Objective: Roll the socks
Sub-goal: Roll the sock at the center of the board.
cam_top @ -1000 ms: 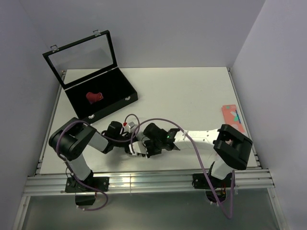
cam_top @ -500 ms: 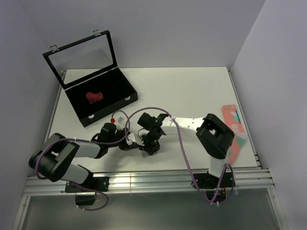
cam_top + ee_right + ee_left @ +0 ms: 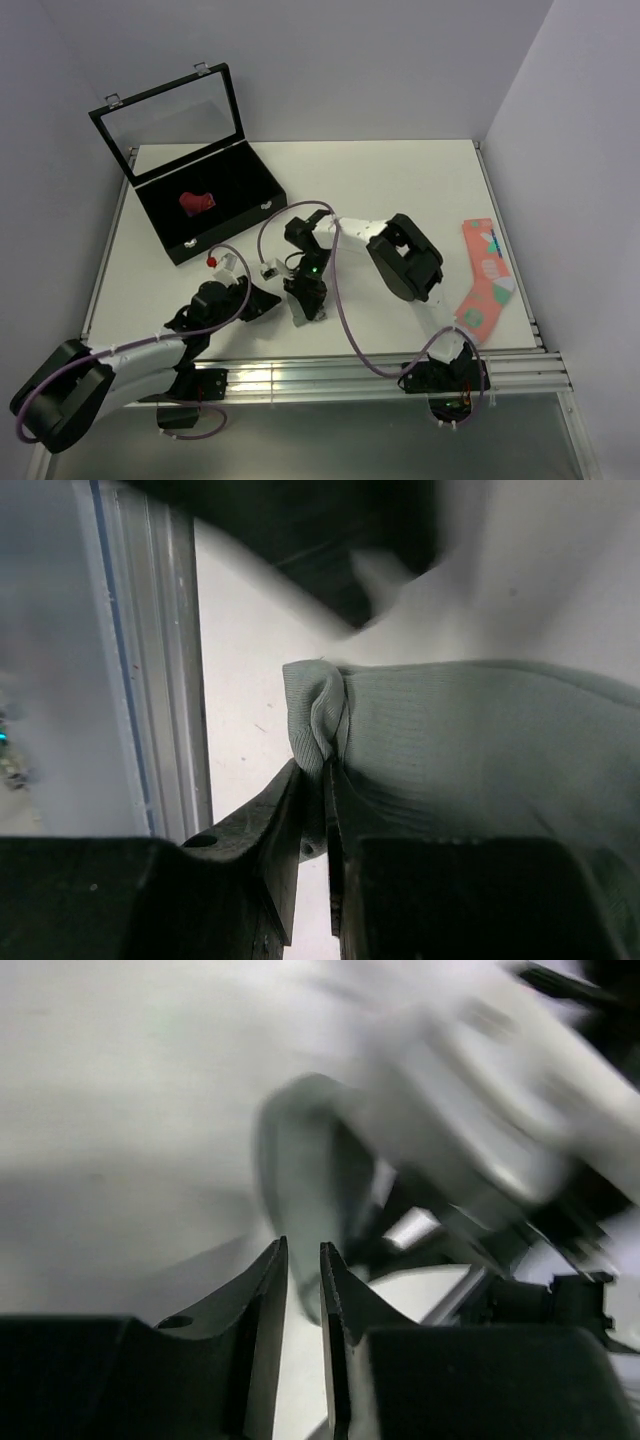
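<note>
Grey sock (image 3: 470,750) is pinched in the right gripper (image 3: 318,772). The jaws are clamped on a bunched fold at the sock's left edge, and the ribbed fabric runs off to the right of the wrist frame. The top view puts that gripper at lower centre of the frame, pointing down at the white table (image 3: 400,190), close to the near rail. The sock itself is mostly hidden under it there. Left gripper (image 3: 303,1245) comes in low from the lower left and sits just beside the right one. Its fingers are nearly together with only a thin slit between them. The wrist view is motion-blurred, so I can't tell whether it grips anything. A blurred grey rounded shape sits right behind its fingertips, and the right arm's white link fills the upper right of that frame. Red sock (image 3: 197,203) lies bunched up inside the black display case (image 3: 232,224) at upper left, with the glass lid standing open. Salmon-pink sock (image 3: 482,285) with teal and white patches lies flat at the right edge of the table, well apart from both grippers.
</note>
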